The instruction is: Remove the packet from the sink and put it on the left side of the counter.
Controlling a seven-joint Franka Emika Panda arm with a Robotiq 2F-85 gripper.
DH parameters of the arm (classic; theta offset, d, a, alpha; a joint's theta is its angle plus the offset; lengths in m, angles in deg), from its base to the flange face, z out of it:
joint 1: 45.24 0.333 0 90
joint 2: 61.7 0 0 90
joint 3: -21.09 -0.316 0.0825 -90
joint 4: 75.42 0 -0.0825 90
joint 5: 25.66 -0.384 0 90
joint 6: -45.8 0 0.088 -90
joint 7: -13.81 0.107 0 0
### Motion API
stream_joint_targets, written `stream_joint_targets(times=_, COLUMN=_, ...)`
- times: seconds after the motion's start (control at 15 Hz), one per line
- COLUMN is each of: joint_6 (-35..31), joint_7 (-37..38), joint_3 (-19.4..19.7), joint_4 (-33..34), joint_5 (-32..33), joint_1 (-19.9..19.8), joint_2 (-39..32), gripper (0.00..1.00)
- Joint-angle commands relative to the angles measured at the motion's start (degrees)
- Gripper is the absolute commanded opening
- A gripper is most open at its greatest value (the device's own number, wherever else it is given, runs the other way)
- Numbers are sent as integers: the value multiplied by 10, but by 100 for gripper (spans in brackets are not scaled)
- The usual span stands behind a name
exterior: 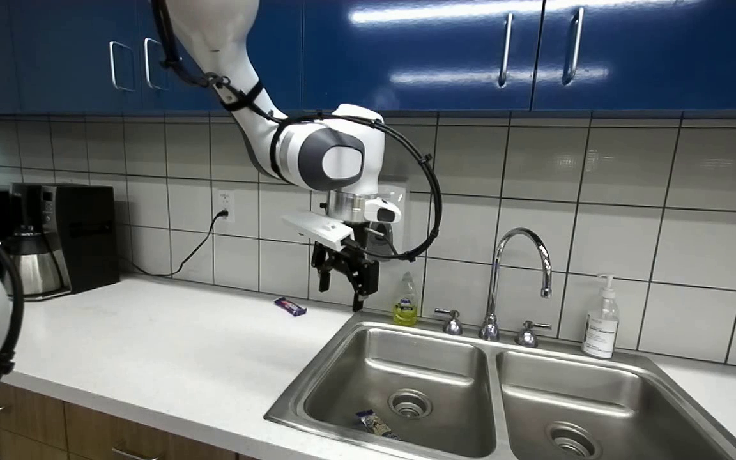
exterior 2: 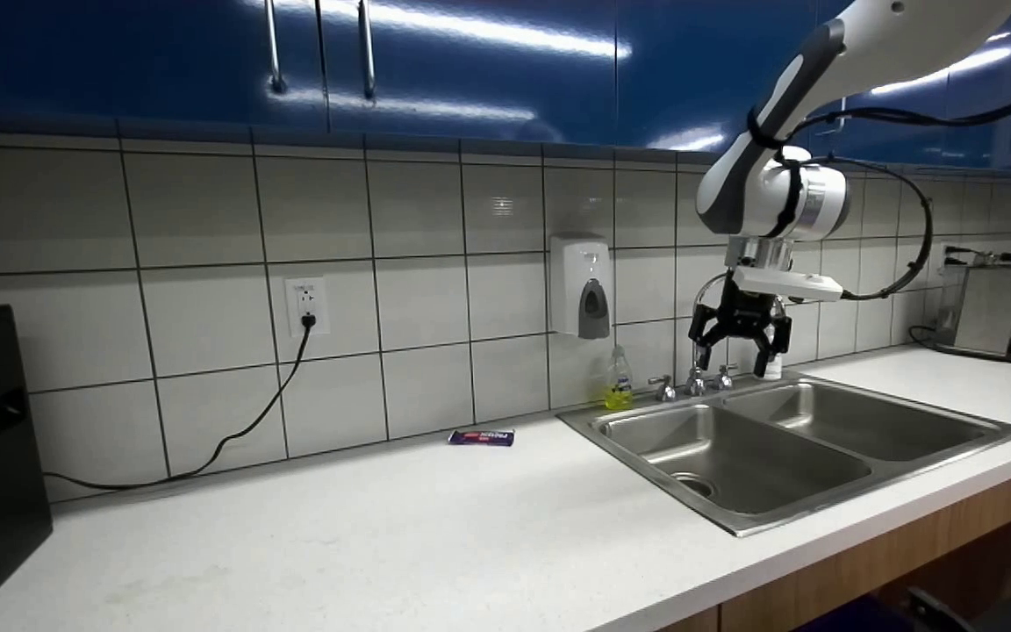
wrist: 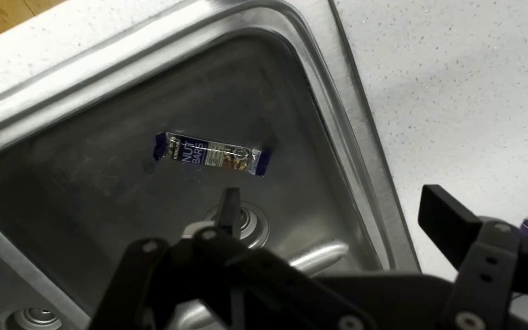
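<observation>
Step in hand, as I judge it: approach, ahead of the pick. The packet (wrist: pixel 211 153) (printed NUT BARS in the wrist view) lies on the floor of the sink (exterior: pixel 318 374), in the basin next to the left stretch of the counter (exterior: pixel 170 358). It sits between the round drain (wrist: pixel 251 224) and the counter's front edge, toward that basin's front left corner, apart from both drain and basin walls.

Gripper (exterior: pixel 341 295): fingers (wrist: pixel 445 222) well apart, nothing between them, hanging above the level of the counter. No contact with the packet. In the wrist view one of them shows across the drain, the other across the counter beyond the sink's rim.

Next move, judged: carry the gripper toward the front edge until it stands over the packet, then lower into the basin. The fingers' spread runs roughly along the packet's length, so a wrist turn seems called for to pinch across the narrow width. Watch the basin's front wall on the descent.

Placement after that: the left stretch, between sink and coffee machine (exterior: pixel 80 236). A purple bar (exterior 2: pixel 481 437) lies there near the back edge (not the target, in my reading); setting down nearer the front edge should avoid it.
</observation>
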Motion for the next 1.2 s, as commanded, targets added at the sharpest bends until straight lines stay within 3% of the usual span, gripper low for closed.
stream_joint_targets(times=0.0, joint_6=-10, joint_7=-31, joint_3=-3, joint_4=29, joint_5=-21, joint_1=-19, joint_2=-45, gripper=100)
stream_joint_targets(times=1.13, joint_6=-80, joint_7=-56, joint_3=-34, joint_4=136, joint_5=-61, joint_1=-99, joint_2=-250, gripper=100)
